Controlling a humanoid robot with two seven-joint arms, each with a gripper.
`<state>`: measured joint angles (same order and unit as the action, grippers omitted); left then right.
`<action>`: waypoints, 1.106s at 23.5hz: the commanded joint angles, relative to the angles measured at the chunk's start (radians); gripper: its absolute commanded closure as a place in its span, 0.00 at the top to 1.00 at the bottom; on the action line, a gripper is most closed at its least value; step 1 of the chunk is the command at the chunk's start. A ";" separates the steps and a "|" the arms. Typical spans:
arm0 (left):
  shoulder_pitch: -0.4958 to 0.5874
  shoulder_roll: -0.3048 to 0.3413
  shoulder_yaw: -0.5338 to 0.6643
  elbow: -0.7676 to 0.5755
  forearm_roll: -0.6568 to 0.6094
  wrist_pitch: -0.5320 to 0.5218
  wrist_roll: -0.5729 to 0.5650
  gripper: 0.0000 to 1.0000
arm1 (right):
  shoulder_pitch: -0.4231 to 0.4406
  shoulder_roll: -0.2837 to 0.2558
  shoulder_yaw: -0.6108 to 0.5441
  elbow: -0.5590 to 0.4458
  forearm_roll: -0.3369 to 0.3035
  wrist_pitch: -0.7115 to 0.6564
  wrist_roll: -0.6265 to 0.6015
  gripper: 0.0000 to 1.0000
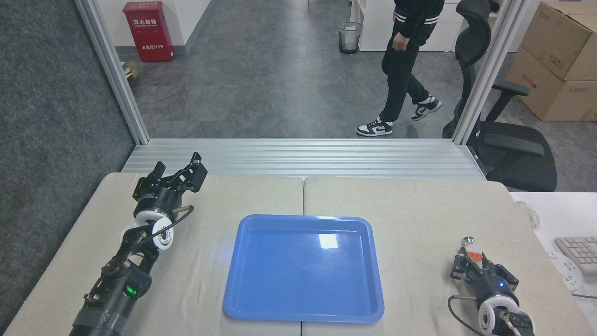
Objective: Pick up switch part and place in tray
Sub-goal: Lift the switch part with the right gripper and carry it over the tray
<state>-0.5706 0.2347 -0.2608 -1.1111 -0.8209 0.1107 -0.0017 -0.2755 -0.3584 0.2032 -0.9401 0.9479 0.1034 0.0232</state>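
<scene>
- Beige table (pixel 419 205), two panels meeting at a centre seam, filling the lower half of the head view.
- Person (pixel 406 65) in dark clothes and black-and-white shoes mid-stride on the grey floor beyond the table, face out of view.
- Black office chair (pixel 508 140) behind the right aluminium post, cardboard box (pixel 559 60) farther right.
- Blue tray (pixel 303 268) lying flat near the middle of the table, straddling the seam, glossy with a light reflection, nothing inside.
- Left arm reaching in from the lower left, well apart from the tray; left gripper (pixel 179 170) near the table's far left edge, fingers spread, nothing between them.
- Red cabinet (pixel 148 30) standing on the floor at upper left; small bin (pixel 350 37) farther back.
- Right arm entering at the lower right corner; right gripper (pixel 473 266) low over the table, right of the tray and apart from it.
- Switch part (pixel 472 249) at the right gripper's tip, silver cap pointing away, orange block and white body between the fingers; fingers drawn in close on both sides, apparently pinching it.
- Switch part outside the tray, near the table's right edge.
- Keyboard (pixel 580 249) on the neighbouring white desk at far right.
</scene>
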 commanded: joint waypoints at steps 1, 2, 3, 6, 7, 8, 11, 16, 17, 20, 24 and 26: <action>0.000 0.000 0.000 0.001 0.000 0.000 0.000 1.00 | -0.011 0.021 -0.033 -0.003 -0.006 0.022 -0.003 0.00; 0.000 0.000 0.000 0.001 0.000 0.000 0.000 1.00 | -0.031 0.024 -0.048 -0.026 -0.006 0.032 -0.003 0.00; 0.000 0.000 0.000 0.001 0.000 0.000 0.000 1.00 | -0.069 0.027 -0.073 -0.060 -0.008 0.038 -0.003 0.00; -0.002 0.000 0.000 0.001 0.000 0.000 0.000 1.00 | -0.180 0.076 -0.093 -0.175 -0.006 0.039 -0.002 0.00; 0.000 0.000 0.000 0.001 0.000 0.000 0.000 1.00 | -0.213 0.111 -0.081 -0.216 0.003 0.033 0.003 0.00; -0.002 0.000 0.000 0.001 0.000 0.000 0.000 1.00 | -0.238 0.149 -0.024 -0.259 0.012 0.033 0.004 0.00; -0.002 0.000 0.000 0.001 0.000 0.000 0.000 1.00 | -0.290 0.228 0.224 -0.365 0.058 0.039 0.021 0.00; 0.000 0.000 0.000 0.001 0.000 0.000 0.000 1.00 | -0.219 0.381 0.416 -0.414 0.232 0.016 0.113 0.00; 0.000 0.000 0.000 0.001 0.000 0.000 0.000 1.00 | -0.196 0.384 0.435 -0.414 0.241 0.006 0.116 0.00; 0.000 0.000 0.000 -0.001 0.000 0.000 0.000 1.00 | -0.121 0.378 0.472 -0.413 0.249 -0.049 0.138 0.00; 0.000 0.000 0.000 -0.001 0.000 0.000 0.000 1.00 | -0.030 0.362 0.473 -0.404 0.255 -0.111 0.182 0.00; 0.000 0.000 0.000 -0.001 0.000 0.000 0.000 1.00 | -0.007 0.332 0.476 -0.375 0.259 -0.116 0.190 0.00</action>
<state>-0.5709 0.2347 -0.2608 -1.1109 -0.8208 0.1101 -0.0016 -0.3850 -0.0984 0.4937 -1.2485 1.1597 0.0176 0.1868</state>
